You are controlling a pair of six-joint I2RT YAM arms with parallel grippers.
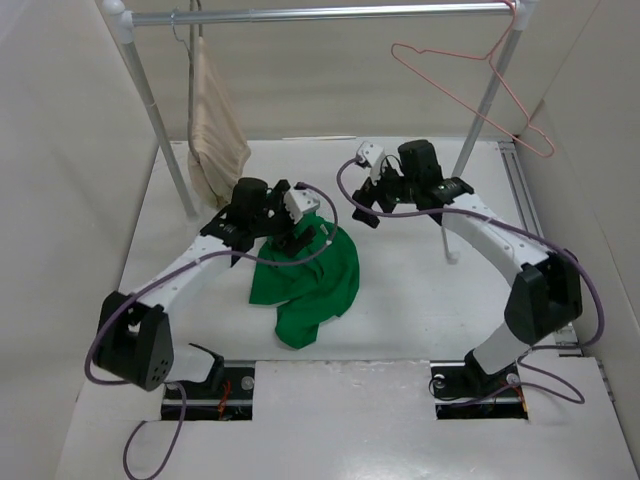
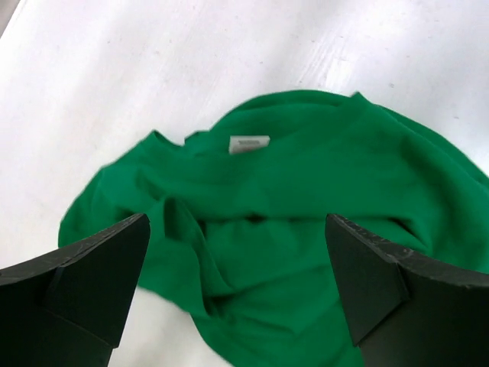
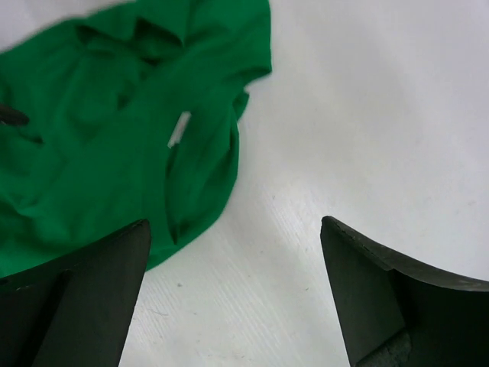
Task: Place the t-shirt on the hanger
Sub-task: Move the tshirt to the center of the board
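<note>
T-shirt [image 1: 310, 285] is seen crumpled on the bench [image 1: 430, 300], just left of its middle & nearer the near edge, w/ the white neck tag [image 2: 249, 144] showing. Nothing is gripped. The left pincer [image 1: 308, 238] is held spread wide over the far part of the cloth, jaws empty. The right pincer [image 1: 370, 208] is likewise spread wide & empty, over bare bench just beside the shirt's far right edge. The hanger [image 1: 397, 48] is hung on the rail [image 1: 330, 13] above the far right corner, well apart from the shirt.

Risks, as judged:
- Cloth is bunched & folded over itself, so front & back of the neck could be pinched together. The opening would then be shut & the hanger blocked.
- If only one point is grabbed, the shirt may be lifted as a twisted rope, w/ the neck hard to find.
- The hanger is thin wire & hangs free, so it could be set swinging or knocked off the rail by a push.
- The rack post [image 1: 482, 112] stands near the right arm, so a clash is poss. on the way up.
- The beige cloth [image 1: 212, 130] at the far left could be mistaken for the target spot.
</note>
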